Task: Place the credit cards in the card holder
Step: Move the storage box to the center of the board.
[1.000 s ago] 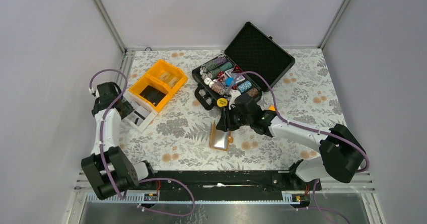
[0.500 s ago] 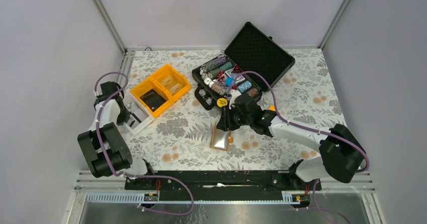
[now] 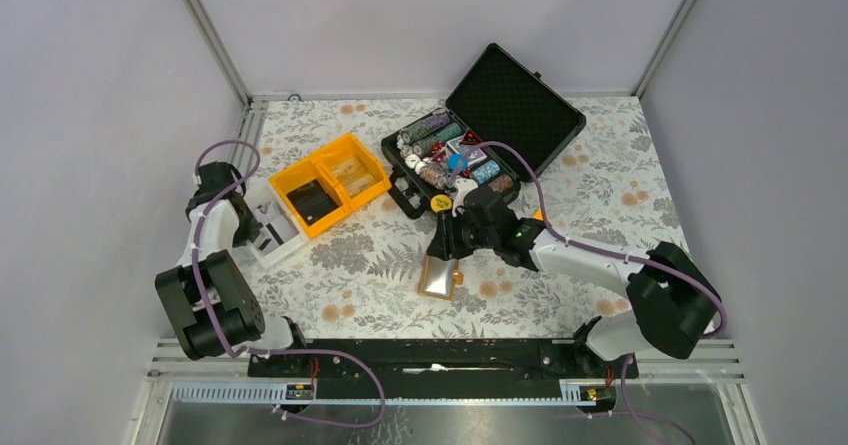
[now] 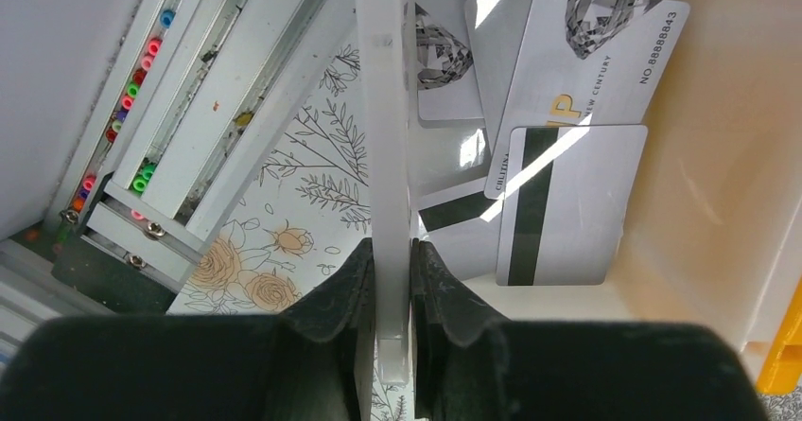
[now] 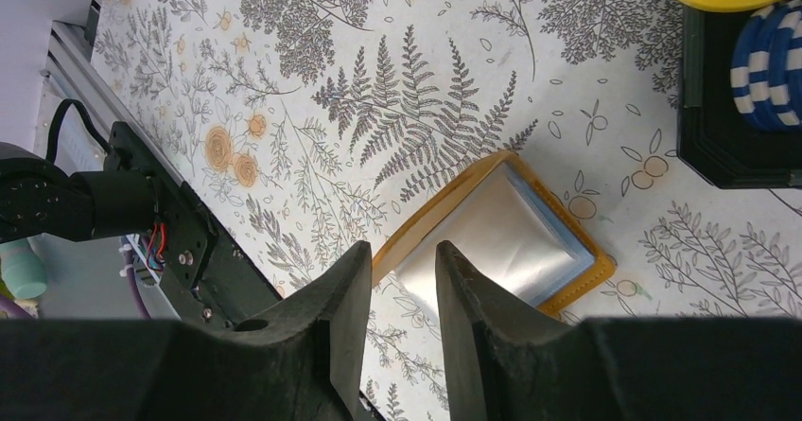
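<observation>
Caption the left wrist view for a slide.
Left tool clamped on the white bin wall, credit cards lying loose inside.

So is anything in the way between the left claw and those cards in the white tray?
No, nothing is in the way. The left gripper is shut on the tray's side wall, one finger outside and the inner finger inside. The credit cards lie uncovered on the tray floor, just past that inner finger.
</observation>
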